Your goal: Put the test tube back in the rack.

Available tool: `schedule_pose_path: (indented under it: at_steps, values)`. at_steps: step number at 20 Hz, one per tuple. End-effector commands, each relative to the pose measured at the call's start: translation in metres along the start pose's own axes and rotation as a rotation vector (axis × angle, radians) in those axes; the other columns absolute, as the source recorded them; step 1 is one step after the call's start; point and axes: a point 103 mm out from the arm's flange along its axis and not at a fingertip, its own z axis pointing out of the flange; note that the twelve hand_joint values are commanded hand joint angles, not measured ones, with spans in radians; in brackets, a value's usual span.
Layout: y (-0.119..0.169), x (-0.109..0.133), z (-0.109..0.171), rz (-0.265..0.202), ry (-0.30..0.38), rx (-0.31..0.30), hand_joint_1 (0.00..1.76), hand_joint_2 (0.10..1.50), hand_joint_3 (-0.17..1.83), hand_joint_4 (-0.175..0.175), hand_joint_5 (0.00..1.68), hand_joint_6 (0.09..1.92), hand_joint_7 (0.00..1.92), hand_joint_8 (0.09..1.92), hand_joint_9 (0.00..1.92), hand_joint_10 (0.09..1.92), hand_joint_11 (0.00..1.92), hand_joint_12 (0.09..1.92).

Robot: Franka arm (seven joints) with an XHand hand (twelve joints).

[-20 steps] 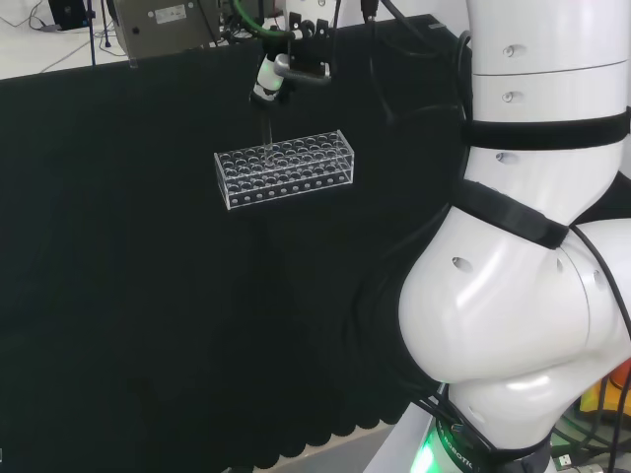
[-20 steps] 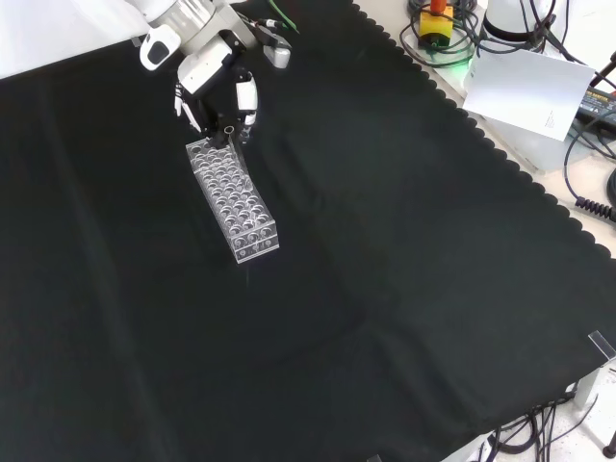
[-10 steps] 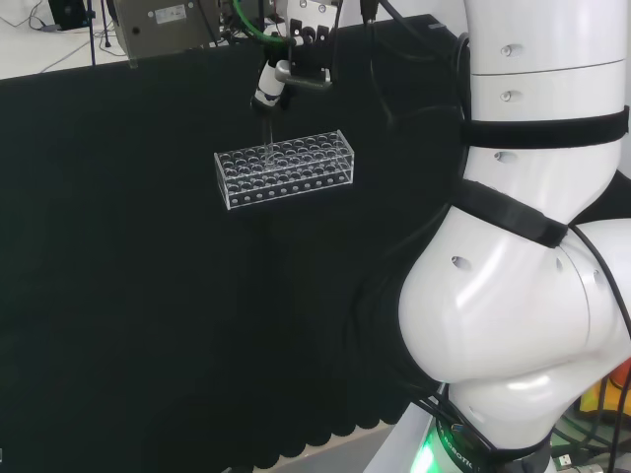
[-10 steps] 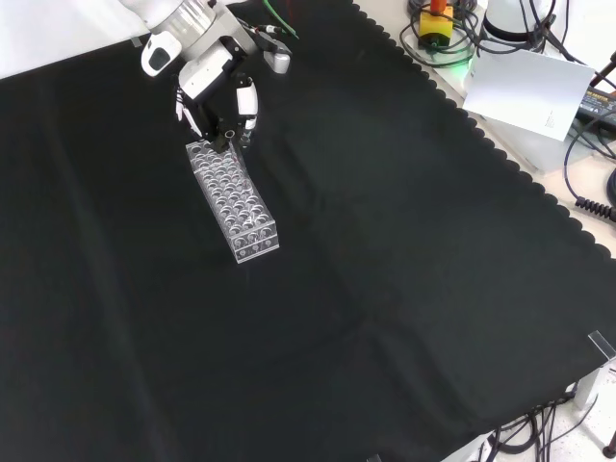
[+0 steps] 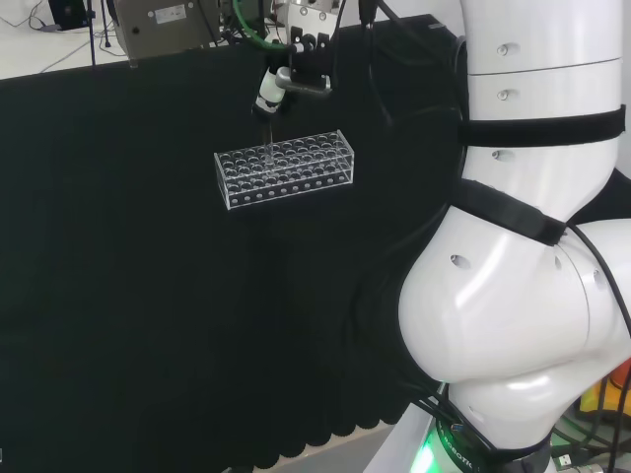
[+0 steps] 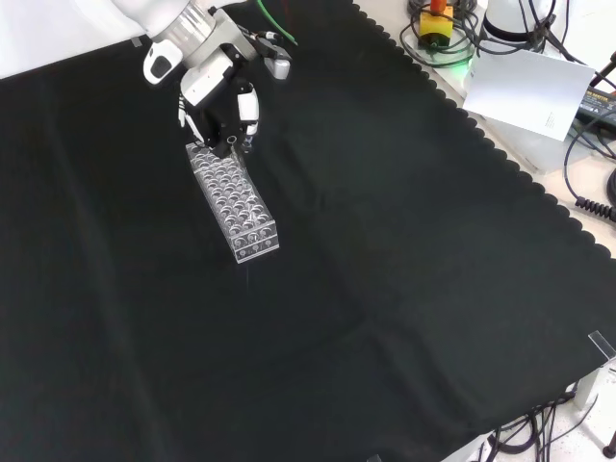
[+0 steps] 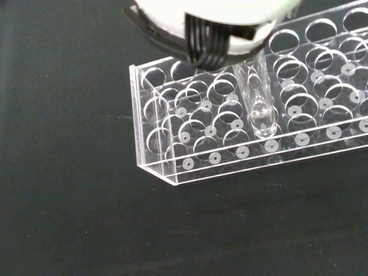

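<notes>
Wrist view: test tube [image 7: 257, 100] pinched in the hand [image 6: 223, 106], rounded tip just above a hole near the clear rack [image 7: 241, 132] end. Best to keep it upright, centre over one hole, lower straight, release once seated

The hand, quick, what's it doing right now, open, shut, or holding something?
The black and white hand: shut on the clear glass test tube, holding it upright over the clear plastic rack, its rounded bottom just above the holes.

Head and front views share the rack [image 5: 284, 168], wrist close above
</notes>
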Motion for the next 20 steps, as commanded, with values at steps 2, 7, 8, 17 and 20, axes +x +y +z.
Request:
schedule_pose_path:
  at_steps: [2, 7, 8, 17, 20]
  values:
    - [0.006, -0.001, 0.008, 0.001, 0.003, 0.014, 1.43, 0.71, 0.48, -0.175, 1.34, 0.26, 1.37, 0.78, 1.49, 0.09, 0.67, 1.3]
    - [0.011, -0.003, 0.013, 0.001, 0.005, 0.029, 1.43, 0.71, 0.48, -0.175, 1.34, 0.26, 1.37, 0.78, 1.49, 0.09, 0.67, 1.3]
    - [0.012, -0.004, 0.015, 0.0, 0.006, 0.033, 1.43, 0.71, 0.48, -0.175, 1.34, 0.26, 1.37, 0.78, 1.49, 0.09, 0.67, 1.3]
    - [0.016, -0.007, 0.029, -0.004, 0.014, 0.061, 1.43, 0.71, 0.47, -0.175, 1.34, 0.25, 1.37, 0.78, 1.49, 0.09, 0.67, 1.3]
    - [0.018, -0.007, 0.034, -0.006, 0.019, 0.071, 1.43, 0.71, 0.47, -0.175, 1.34, 0.25, 1.37, 0.78, 1.49, 0.09, 0.67, 1.3]
